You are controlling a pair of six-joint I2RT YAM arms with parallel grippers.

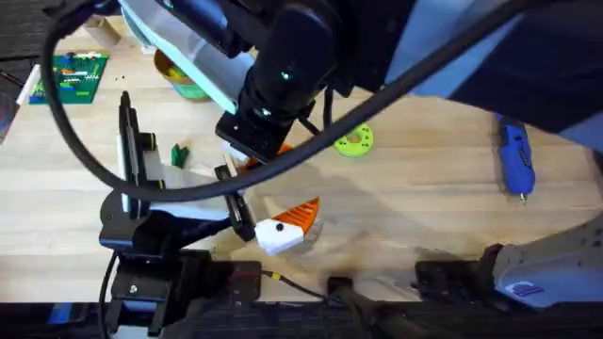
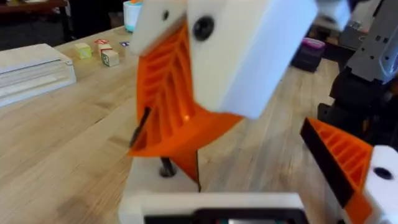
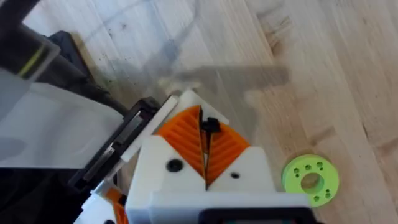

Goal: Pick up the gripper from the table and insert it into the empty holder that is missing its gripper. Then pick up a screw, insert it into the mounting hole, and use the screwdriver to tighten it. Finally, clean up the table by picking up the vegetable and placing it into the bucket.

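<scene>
Clearly, the stout bright-blue screwdriver (image 1: 515, 158) lies flat on the table (image 1: 424, 207).

tool (image 3: 205, 149) pinching screw (image 3: 210, 126), green disc (image 3: 311, 179)

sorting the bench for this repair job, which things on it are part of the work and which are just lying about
Part of the job:
blue screwdriver
small green vegetable
bucket
right pincer, shut on a small black screw

Just lying about:
lime-green disc
green circuit board
small blocks
</scene>
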